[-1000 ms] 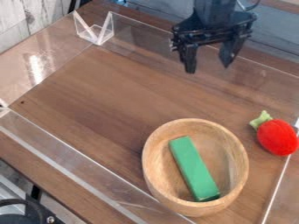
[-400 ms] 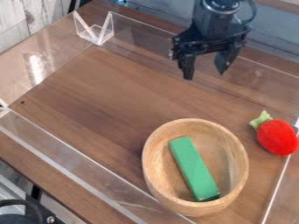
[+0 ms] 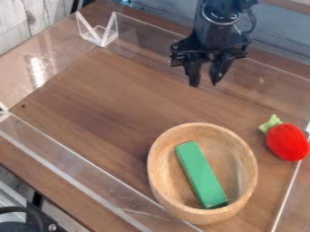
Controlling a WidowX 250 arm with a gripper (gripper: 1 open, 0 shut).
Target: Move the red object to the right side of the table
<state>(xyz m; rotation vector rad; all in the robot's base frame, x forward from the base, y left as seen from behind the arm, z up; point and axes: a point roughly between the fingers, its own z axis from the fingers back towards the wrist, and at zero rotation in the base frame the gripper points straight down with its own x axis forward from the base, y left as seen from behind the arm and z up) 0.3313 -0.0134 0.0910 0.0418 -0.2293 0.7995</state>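
The red object point(image 3: 288, 141), a small strawberry-like toy with a green leafy top, lies on the dark wooden table point(image 3: 109, 100) close to its right edge. My gripper point(image 3: 206, 78) hangs over the far middle of the table, pointing down. Its two dark fingers stand apart with nothing between them. It is well up and to the left of the red object, with bare table between the two.
A round wooden bowl point(image 3: 164, 172) sits at the front right, holding a green rectangular block point(image 3: 201, 174). Low clear acrylic walls point(image 3: 72, 159) border the table. A small clear folded stand point(image 3: 97, 29) rests at the far left corner.
The gripper has shifted left and slightly lower over the table, and its fingers look a little closer together. The red object, bowl and block have not moved.
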